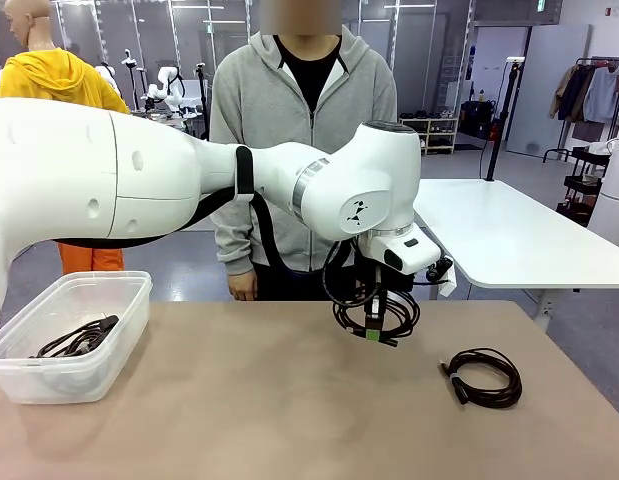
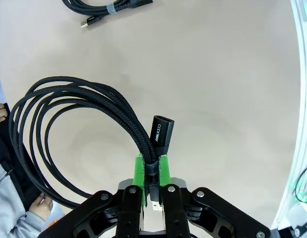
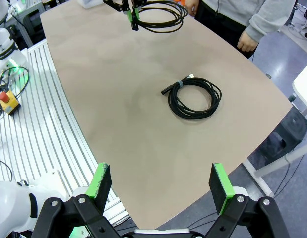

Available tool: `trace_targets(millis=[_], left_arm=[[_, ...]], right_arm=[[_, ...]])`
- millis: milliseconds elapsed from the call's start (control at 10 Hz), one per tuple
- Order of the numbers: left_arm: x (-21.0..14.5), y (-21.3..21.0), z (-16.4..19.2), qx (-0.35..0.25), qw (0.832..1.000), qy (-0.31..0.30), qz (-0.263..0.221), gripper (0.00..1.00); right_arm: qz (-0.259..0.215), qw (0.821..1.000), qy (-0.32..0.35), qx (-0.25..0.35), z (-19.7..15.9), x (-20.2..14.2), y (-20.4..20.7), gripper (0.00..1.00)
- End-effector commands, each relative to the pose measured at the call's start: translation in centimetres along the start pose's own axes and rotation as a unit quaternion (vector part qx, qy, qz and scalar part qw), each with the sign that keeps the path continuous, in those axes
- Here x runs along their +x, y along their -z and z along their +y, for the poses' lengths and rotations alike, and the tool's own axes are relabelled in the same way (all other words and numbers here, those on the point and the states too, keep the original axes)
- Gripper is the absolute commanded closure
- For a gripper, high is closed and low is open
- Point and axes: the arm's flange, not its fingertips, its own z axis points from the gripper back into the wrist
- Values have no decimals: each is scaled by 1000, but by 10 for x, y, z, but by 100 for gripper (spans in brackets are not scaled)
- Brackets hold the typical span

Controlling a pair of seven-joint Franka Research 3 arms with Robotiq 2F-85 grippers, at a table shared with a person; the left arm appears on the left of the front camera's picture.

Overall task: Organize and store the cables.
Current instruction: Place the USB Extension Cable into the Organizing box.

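Observation:
My left gripper (image 1: 372, 330) hangs over the middle of the tan table, shut on a coiled black cable (image 1: 381, 308) held a little above the tabletop. In the left wrist view the green pads (image 2: 139, 168) pinch the bundled strands of that cable (image 2: 69, 111) near its plug and tie. A second coiled cable (image 1: 484, 378) lies flat on the table to the right, also seen as the cable (image 3: 195, 96) ahead of my right gripper (image 3: 160, 181). That gripper is open, with nothing in it, near the table's edge. A third cable (image 1: 79, 338) lies inside the clear container (image 1: 89, 282).
The clear plastic container stands at the table's left front. A person in a grey hoodie (image 1: 304, 110) stands at the far side, one hand (image 3: 247, 42) by the table's edge. A red stop button (image 3: 7, 99) sits on the slatted frame beside the table.

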Motion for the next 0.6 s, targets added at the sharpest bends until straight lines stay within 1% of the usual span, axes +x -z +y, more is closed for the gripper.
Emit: trace_targets(millis=[0, 100, 200, 300, 400, 500], left_arm=[[1, -4, -1, 2, 1000, -8, -2, 100], [0, 0, 0, 0, 1000, 0, 0, 87], [-33, -14, 4, 17, 999, 6, -34, 87], [-75, -26, 2, 44, 998, 6, -36, 87], [-118, -39, -6, 48, 998, -18, -47, 87], [-166, -56, -19, 59, 996, -13, -58, 87]], right_arm=[[-2, 1000, -1, 0, 0, 1, -1, 0], [-2, 1000, -1, 0, 0, 1, -1, 0], [-2, 1000, -1, 0, 0, 1, -1, 0], [-2, 1000, -1, 0, 0, 1, -1, 0], [-2, 1000, -1, 0, 0, 1, -1, 0], [-2, 1000, -1, 0, 0, 1, -1, 0]])
